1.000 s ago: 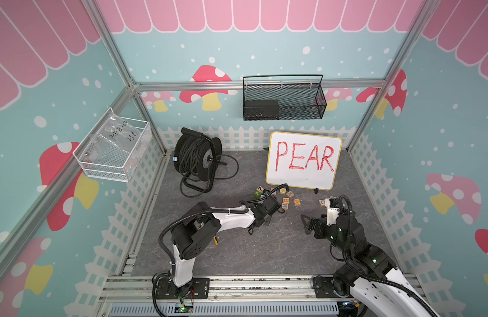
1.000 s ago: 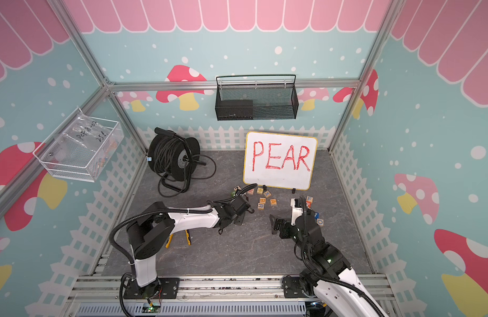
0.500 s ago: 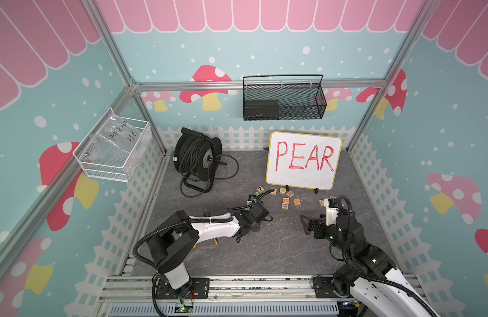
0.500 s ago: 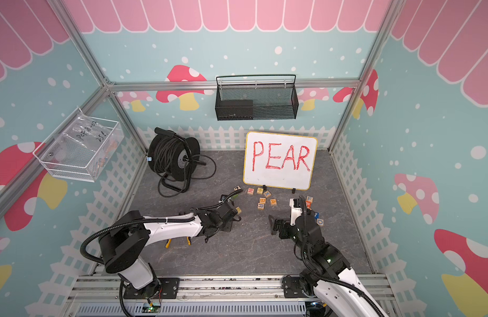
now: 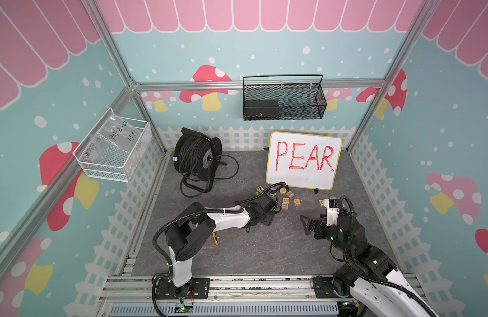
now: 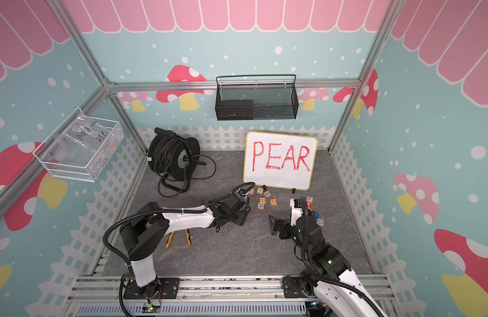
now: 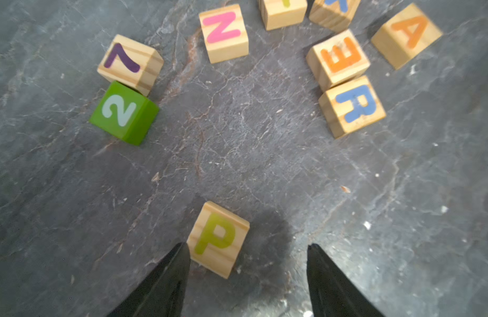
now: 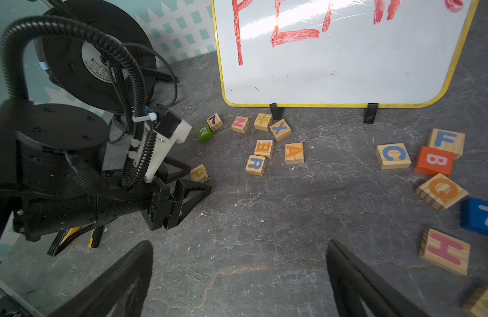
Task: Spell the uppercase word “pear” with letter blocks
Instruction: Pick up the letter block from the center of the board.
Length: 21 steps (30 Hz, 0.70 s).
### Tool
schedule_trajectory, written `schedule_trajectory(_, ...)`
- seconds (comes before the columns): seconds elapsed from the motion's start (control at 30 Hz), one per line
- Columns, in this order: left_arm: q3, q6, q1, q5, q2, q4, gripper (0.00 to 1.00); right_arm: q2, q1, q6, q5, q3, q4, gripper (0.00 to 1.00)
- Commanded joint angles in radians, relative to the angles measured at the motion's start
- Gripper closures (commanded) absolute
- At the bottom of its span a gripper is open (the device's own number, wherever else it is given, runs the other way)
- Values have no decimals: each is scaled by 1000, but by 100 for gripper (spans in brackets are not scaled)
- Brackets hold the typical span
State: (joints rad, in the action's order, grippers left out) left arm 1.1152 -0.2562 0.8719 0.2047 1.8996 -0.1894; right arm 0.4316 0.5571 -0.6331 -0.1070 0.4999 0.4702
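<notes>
The yellow P block (image 7: 218,238) rests on the grey floor between my left gripper's (image 7: 247,247) open jaws. It touches one fingertip (image 7: 181,258) and stands clear of the other. Beyond it lie the orange E (image 7: 338,59), the blue R (image 7: 352,105) against it, and the orange A (image 7: 406,34). The right wrist view shows P (image 8: 199,173) at the left gripper's tip, with E (image 8: 264,148), R (image 8: 256,164) and A (image 8: 294,152) apart from it. My right gripper (image 8: 238,244) hangs open and empty over bare floor. In both top views the left gripper (image 5: 266,218) hides P.
The whiteboard (image 5: 303,160) with red PEAR stands behind the blocks. Blocks 7, 2, N and X (image 8: 280,129) lie near it. C (image 8: 393,155), F, B, Q and H (image 8: 444,251) lie by the right arm. A cable reel (image 5: 196,162) stands at the back left, and a yellow-handled tool (image 6: 188,237) lies under the left arm.
My left gripper's jaws have opened and P now sits loose on the floor. The left arm's elbow has shifted over the second. The right arm has not moved.
</notes>
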Motion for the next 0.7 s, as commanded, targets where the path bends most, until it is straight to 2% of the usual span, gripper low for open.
schedule_trajectory(0.0, 30, 73, -20, -27, 23, 27, 29, -8, 3, 4, -3, -13, -7, 0)
schedule_trajectory(0.33, 63, 89, -37, -91, 71, 23, 29, 3, 3, -3, -20, -11, -2, 1)
schedule_trajectory(0.43, 61, 68, -37, -96, 67, 14, 34, 4, 3, -5, -23, -11, 0, 0)
schedule_trajectory(0.57, 53, 32, -36, -72, 52, -12, 38, 6, 2, -3, -22, -11, -1, 0)
schedule_trajectory(0.67, 43, 13, -31, -14, 37, -37, 38, 6, 3, -2, -20, -12, -1, 1)
